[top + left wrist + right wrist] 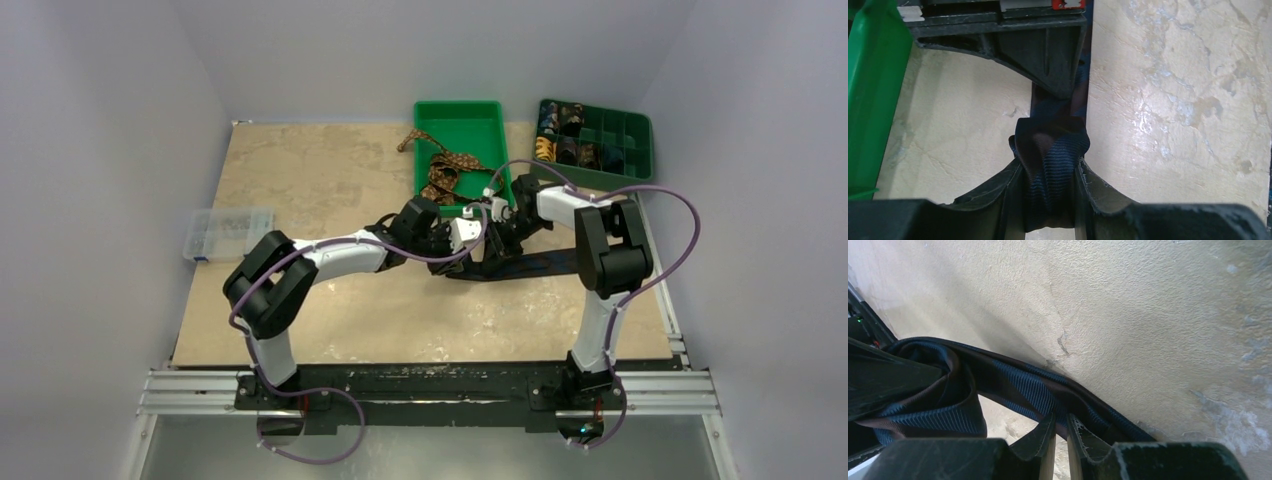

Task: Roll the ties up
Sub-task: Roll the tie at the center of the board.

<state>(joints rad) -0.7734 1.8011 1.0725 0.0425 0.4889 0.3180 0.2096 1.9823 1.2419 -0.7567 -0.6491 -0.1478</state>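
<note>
A dark navy tie (530, 264) lies stretched on the table between the two arms. My left gripper (1050, 175) is shut on a bunched fold of that navy tie (1050, 150); in the top view the left gripper (462, 235) is at the tie's left end. My right gripper (1060, 422) is shut on an edge of the navy tie (1023, 385), which curls into a loop to its left; in the top view the right gripper (503, 228) is close beside the left one. A brown patterned tie (445, 168) lies loose, draped over the green tray (482, 112).
A green divided box (630, 135) with several rolled ties stands at the back right. A clear plastic case (228, 232) sits at the table's left edge. The green tray's wall (870, 100) is close to my left gripper. Purple cables (660, 195) loop over the arms.
</note>
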